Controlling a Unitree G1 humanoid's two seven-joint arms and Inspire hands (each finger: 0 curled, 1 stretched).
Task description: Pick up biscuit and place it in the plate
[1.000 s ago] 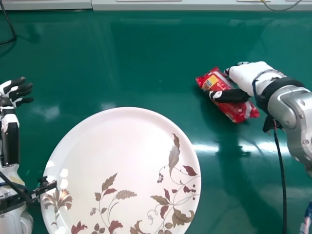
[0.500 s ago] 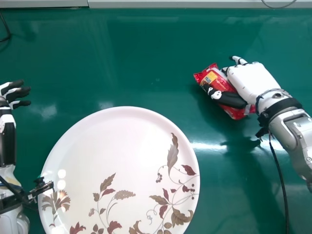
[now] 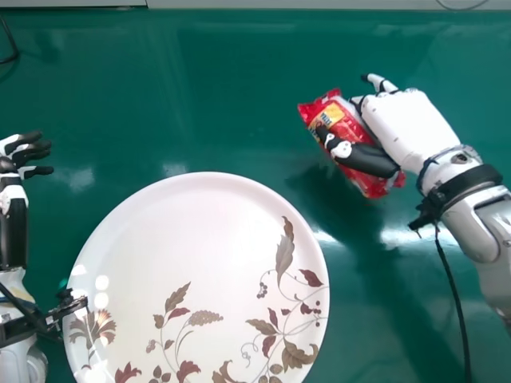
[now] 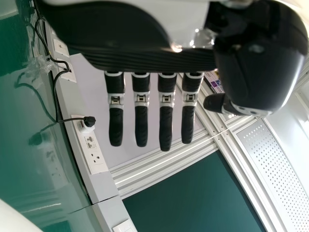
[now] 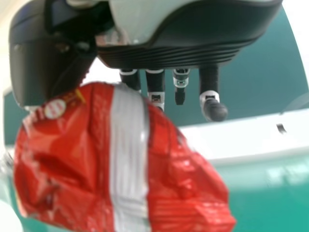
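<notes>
The right hand (image 3: 411, 132) is clamped on the biscuit (image 3: 342, 125), its thumb (image 3: 363, 156) laid along the near face of the red pack and the fingers (image 5: 155, 87) set behind; that opposed grip likely serves to trap a smooth, loose wrapper that might slip from a lighter pinch. The right wrist view shows the pack's pale seam (image 5: 129, 159) and creased wrapper, so the film probably gives a little while the biscuits inside stay firm; a moderate squeeze should hold it without crushing them. The pack slants over the worktop (image 3: 200, 96), to the right of the plate (image 3: 188, 255) and beyond its near part, with a dark shadow (image 3: 335, 191) beneath that suggests it has been lifted, presumably to pass above the rim. One end juts out past the thumb, toward the plate's side, and could catch the rim if carried too low. The plate lies between the two arms, its wide bare middle a forgiving target. The step in hand looks like the carry: across to the left and nearer, then down and release. The left hand (image 3: 25, 152) idles beside the plate, its fingers straight and apart, probably because one hand is enough here.
</notes>
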